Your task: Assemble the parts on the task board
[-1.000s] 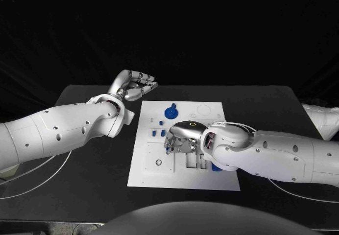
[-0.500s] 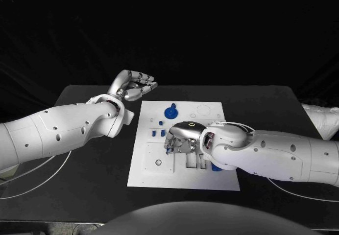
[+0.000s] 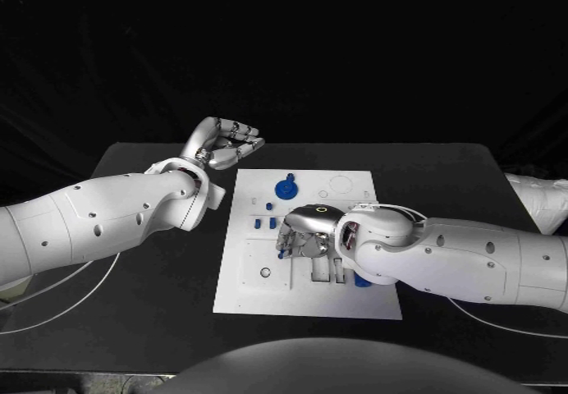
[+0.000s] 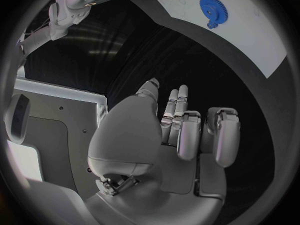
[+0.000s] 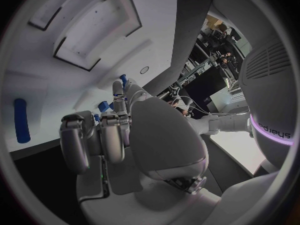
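Right hand (image 3: 305, 234) over task board (image 3: 263, 289) parts

Dim scene with black surroundings, overhead light brightest on the white task board (image 3: 310, 283), soft shadow beneath the right hand (image 3: 305, 240) on it, faint sheen on the table (image 3: 438, 176), wrist views fisheye-bent, dark-rimmed, blurred at edges

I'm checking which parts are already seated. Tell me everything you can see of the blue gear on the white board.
The blue toothed gear is a round, plastic-looking disc lying flat near the far end of the white task board, with a small blue piece right beside it on its far side. The left wrist view shows its teeth and a hub at its centre. Neither hand touches it.
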Available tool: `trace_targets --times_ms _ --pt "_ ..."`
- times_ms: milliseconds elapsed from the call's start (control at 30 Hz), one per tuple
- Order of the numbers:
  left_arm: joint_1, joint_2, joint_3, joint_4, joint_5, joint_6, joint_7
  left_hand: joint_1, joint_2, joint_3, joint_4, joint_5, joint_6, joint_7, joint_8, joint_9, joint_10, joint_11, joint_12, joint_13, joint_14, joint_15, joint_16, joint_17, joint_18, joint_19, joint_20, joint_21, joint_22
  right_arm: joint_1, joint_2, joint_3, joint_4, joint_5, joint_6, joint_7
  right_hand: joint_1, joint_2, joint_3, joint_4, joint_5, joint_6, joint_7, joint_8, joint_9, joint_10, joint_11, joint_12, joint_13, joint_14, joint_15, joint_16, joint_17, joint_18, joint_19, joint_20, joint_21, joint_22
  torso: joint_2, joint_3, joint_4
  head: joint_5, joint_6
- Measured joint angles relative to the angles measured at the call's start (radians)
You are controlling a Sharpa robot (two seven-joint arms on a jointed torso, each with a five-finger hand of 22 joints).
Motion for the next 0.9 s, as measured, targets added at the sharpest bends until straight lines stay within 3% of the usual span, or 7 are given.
trace_targets --times_ms 200,300,400,633,767,900 --pt "0.0 0.0 0.0 0.0 0.0 0.0 0.0 0.0 0.0 0.0 0.0 0.0 0.0 0.0 0.0 0.0 0.0 0.0 0.0 0.0 0.0 0.0 0.0 0.0 0.0 0.0 0.0 0.0 0.0 -0.001 0.005 0.0 -0.002 0.0 0.006 -0.003 0.0 0.0 0.0 0.0 0.0 0.0 0.0 0.0 0.0 -0.004 0.004 0.0 0.0 0.0 0.0 0.0 0.0 0.0 -0.001 0.007 0.0 0.001 0.0 0.0 0.0 -0.002 0.0" --pt "0.0 0.0 0.0 0.0 0.0 0.0 0.0 0.0 0.0 0.0 0.0 0.0 0.0 0.0 0.0 0.0 0.0 0.0 0.0 0.0 0.0 0.0 0.0 0.0 0.0 0.0 0.0 0.0 0.0 -0.001 0.006 0.0 -0.002 0.0 0.01 -0.004 -0.013 -0.013 0.0 0.0 0.0 -0.015 0.011 -0.009 0.001 -0.021 0.017 -0.004 0.0 0.001 0.008 0.0 0.0 0.0 0.0 0.008 0.0 0.001 -0.001 0.0 0.0005 -0.002 0.0" --pt "0.0 0.0 0.0 0.0 0.0 0.0 0.0 0.0 0.0 0.0 0.0 0.0 0.0 0.0 0.0 0.0 0.0 0.0 0.0 0.0 0.0 0.0 0.0 0.0 0.0 0.0 0.0 0.0 0.0 -0.002 0.007 0.0 -0.002 0.0 0.015 -0.007 -0.031 -0.042 -0.011 0.012 0.001 -0.052 0.02 -0.026 -0.01 -0.062 0.028 -0.004 0.0 0.0 0.018 0.0 0.0 0.0 0.001 0.017 0.0 0.001 -0.001 -0.0004 0.0007 -0.003 0.0" --pt "0.0 -0.002 0.0 0.001 0.0 0.0 0.001 0.004 0.004 0.0 0.0 0.0 0.0 0.0 0.0 -0.001 0.0 0.0 0.0 0.0 0.0 0.0 0.0 0.0 0.0 0.0 0.0 0.0 0.0 -0.003 0.005 -0.002 0.002 0.0 0.017 -0.014 -0.088 -0.102 -0.064 0.023 -0.005 -0.181 0.046 -0.026 -0.022 -0.169 0.056 -0.004 0.0 0.001 0.04 0.0 0.0 0.0 -0.001 0.041 0.0 0.001 -0.001 -0.0006 0.0008 -0.002 0.0" --pt "0.0 -0.003 0.0 0.001 0.0 0.0 0.001 0.004 0.004 0.0 0.0 0.0 0.0 0.0 0.0 -0.001 0.0 0.0 0.0 0.0 0.0 0.0 0.0 0.0 0.0 0.0 0.0 0.0 0.0 -0.003 -0.003 -0.002 0.008 0.0 -0.003 -0.015 -0.11 -0.095 -0.08 0.022 -0.005 -0.213 0.06 -0.026 -0.022 -0.192 0.066 -0.004 0.002 0.001 0.048 0.0 0.0 0.0 -0.002 0.048 0.0 0.0 -0.001 -0.0007 0.0007 -0.002 0.0" --pt "0.0 -0.004 0.0 0.001 0.0 0.0 0.001 0.004 0.004 0.0 0.0 0.0 0.0 0.0 0.0 -0.001 0.0 0.0 0.0 0.0 0.0 0.0 0.0 0.0 0.0 0.0 0.0 0.0 0.0 -0.002 -0.023 -0.002 0.021 0.008 -0.05 -0.013 -0.119 -0.094 -0.086 0.024 -0.005 -0.223 0.062 -0.026 -0.02 -0.197 0.071 -0.004 0.002 -0.002 0.052 0.0 0.0 0.0 0.001 0.051 0.0 0.0 -0.001 -0.0006 0.0 -0.001 0.0"
